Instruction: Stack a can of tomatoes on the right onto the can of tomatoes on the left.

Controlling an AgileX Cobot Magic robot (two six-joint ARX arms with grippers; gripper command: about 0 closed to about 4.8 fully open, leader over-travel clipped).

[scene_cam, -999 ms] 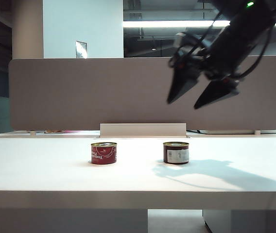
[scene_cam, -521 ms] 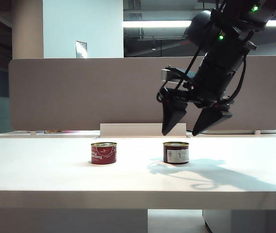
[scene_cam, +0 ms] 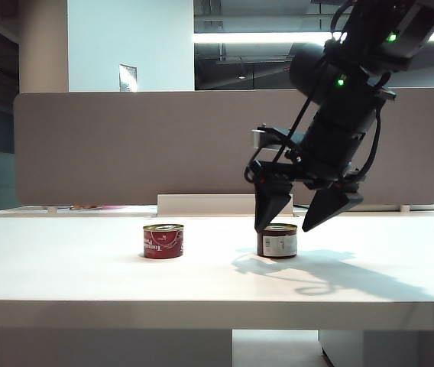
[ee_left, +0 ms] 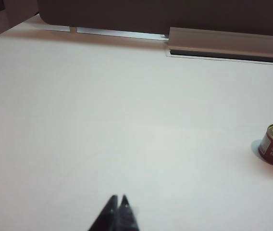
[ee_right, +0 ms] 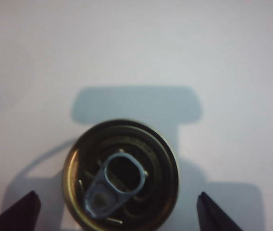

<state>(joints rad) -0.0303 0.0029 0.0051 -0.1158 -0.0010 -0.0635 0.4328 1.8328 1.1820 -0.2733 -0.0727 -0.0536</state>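
The right gripper [scene_cam: 292, 222] has dropped to straddle the right can [scene_cam: 276, 240] mid-tabletop, jaws wide, ready to grasp; left can [scene_cam: 163, 241] waits beside; left gripper [ee_left: 118, 206] closed, idle.

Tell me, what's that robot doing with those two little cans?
It wants to put the right can on top of the left can. Both cans stand apart on the table; nothing is stacked yet. The right gripper hangs just above the right can with its jaws wide open, one finger on each side, not holding it. The left gripper is shut and waits off to the side, away from both cans.
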